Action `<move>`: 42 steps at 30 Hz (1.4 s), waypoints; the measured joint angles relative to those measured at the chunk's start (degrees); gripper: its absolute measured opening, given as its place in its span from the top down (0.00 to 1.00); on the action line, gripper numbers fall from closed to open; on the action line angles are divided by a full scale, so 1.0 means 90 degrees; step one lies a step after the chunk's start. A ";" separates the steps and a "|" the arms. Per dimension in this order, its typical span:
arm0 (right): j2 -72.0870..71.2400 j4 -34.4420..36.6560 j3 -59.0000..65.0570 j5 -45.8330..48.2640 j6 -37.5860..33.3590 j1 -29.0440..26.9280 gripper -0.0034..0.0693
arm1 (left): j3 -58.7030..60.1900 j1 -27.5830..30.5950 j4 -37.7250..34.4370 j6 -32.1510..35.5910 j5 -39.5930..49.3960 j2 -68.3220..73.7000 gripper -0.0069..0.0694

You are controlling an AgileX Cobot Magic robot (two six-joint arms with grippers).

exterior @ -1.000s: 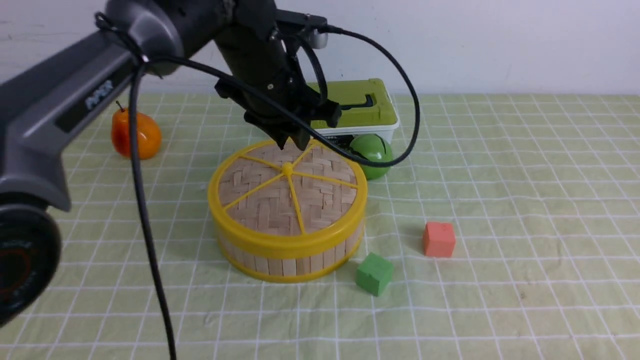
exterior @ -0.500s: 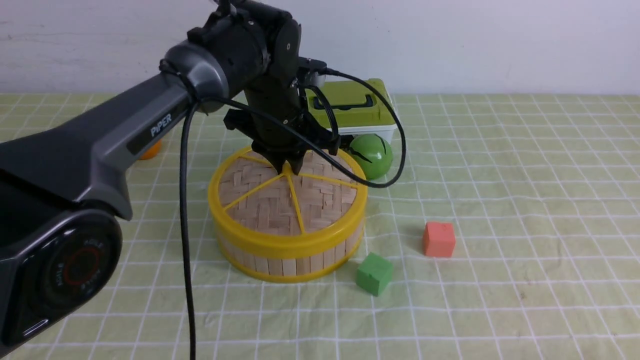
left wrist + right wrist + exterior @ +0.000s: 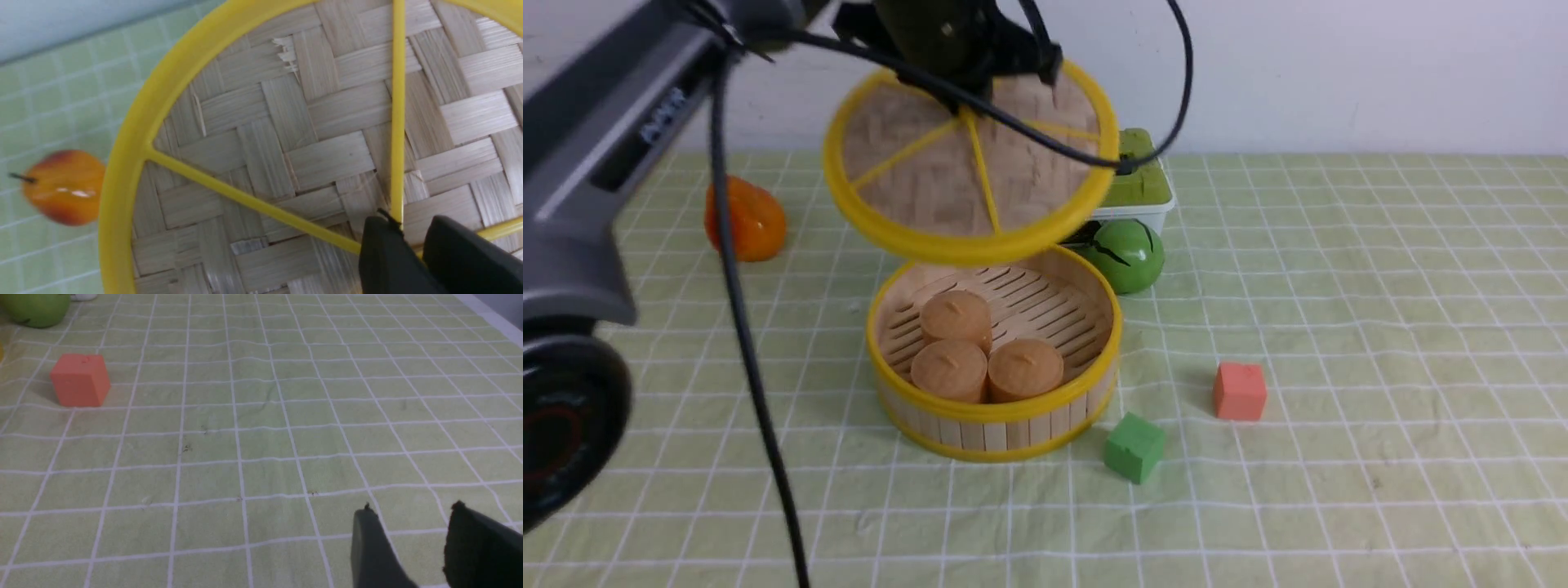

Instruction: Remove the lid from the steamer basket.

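The lid (image 3: 931,180), a woven bamboo disc with a yellow rim and spokes, hangs tilted in the air above the steamer basket (image 3: 996,404). My left gripper (image 3: 968,102) is shut on the lid's centre knob, where the spokes meet. In the left wrist view the lid (image 3: 286,134) fills the frame, and the left gripper (image 3: 408,228) pinches its hub. The basket stands open on the cloth, with three round tan buns (image 3: 956,314) on its slatted floor. My right gripper (image 3: 412,510) hovers open over bare cloth, away from the basket.
An orange fruit (image 3: 745,219) lies at the back left. A white box with a green lid (image 3: 1139,184) and a green round fruit (image 3: 1127,255) sit behind the basket. A red cube (image 3: 1240,390) and a green cube (image 3: 1134,447) lie to its right.
My left gripper came down on the lid's centre, closed on the knob and rose with the lid. The basket now stands uncovered, showing the buns.
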 joint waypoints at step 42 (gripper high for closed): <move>0.0000 0.0000 0.0000 0.0000 0.0000 0.0000 0.62 | 0.5998 0.2416 0.0143 -0.1266 -0.2555 -0.1991 0.54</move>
